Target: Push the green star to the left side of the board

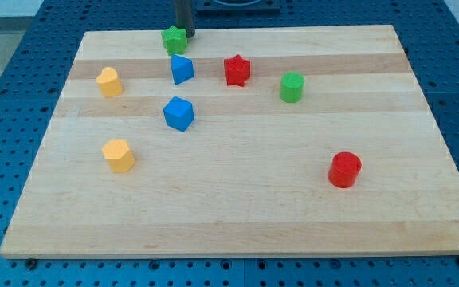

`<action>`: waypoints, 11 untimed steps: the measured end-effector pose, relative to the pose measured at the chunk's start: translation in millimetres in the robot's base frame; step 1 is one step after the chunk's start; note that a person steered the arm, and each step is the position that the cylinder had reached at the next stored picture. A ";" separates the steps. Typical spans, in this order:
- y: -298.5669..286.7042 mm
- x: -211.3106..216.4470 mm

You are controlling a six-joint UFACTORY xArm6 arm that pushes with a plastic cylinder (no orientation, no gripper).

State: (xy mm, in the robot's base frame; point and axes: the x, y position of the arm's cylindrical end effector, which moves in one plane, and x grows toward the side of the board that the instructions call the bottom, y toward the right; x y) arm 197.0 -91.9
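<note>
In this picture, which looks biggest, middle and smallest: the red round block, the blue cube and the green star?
1. Red round block, though it sits nearest the view's bottom, so closeness may inflate it.
2. Blue cube, only slightly smaller, nearly alike.
3. Green star, farthest away at the view's top, with my tip touching its right side.

Pale wooden board (237,215) on blue perforated table (6,119).
</note>
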 end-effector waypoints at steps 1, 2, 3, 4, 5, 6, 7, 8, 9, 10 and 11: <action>37.4 -0.9; 61.0 -0.6; 58.5 9.3; 45.1 27.2; 33.5 44.6; 28.2 59.8; 21.0 59.9; 7.7 57.2; -6.9 47.9; -21.0 44.2; -29.2 39.4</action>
State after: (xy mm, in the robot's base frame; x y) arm 236.3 -121.1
